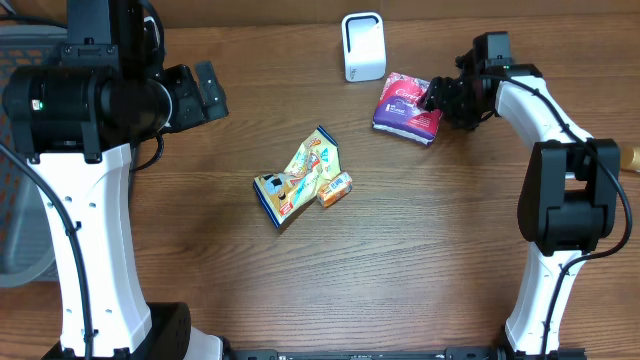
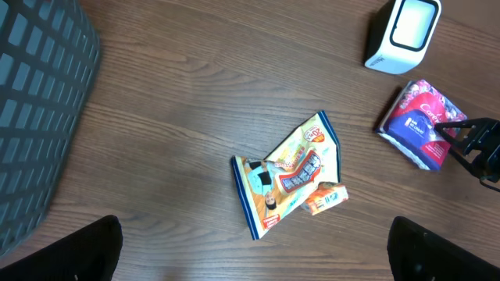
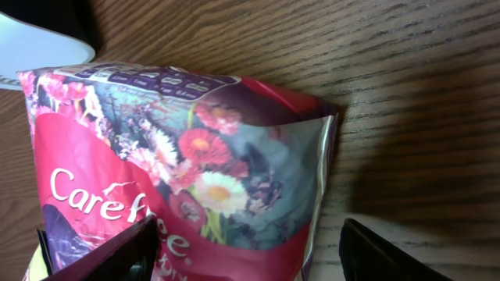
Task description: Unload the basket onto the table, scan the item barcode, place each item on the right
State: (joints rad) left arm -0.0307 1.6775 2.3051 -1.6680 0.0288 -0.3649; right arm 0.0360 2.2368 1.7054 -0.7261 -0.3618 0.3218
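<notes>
Status, right claw (image 1: 438, 97): jaws apart and astride the near end of the Carefree pack (image 1: 407, 107), gripping nothing. In my wrist view one finger (image 3: 109, 254) overlaps the pack's edge, and the other stands clear of it over bare wood. The pack lies flat on the table (image 1: 420, 250), just beside the white barcode scanner (image 1: 363, 46) and apart from it. Left claw (image 2: 254, 261): jaws spread wide, empty, held well above the table. At mid-table, a yellow snack pouch (image 1: 297, 177) has a small orange packet (image 1: 335, 188) touching it. A grey basket (image 2: 39, 117) stands at my left edge.
</notes>
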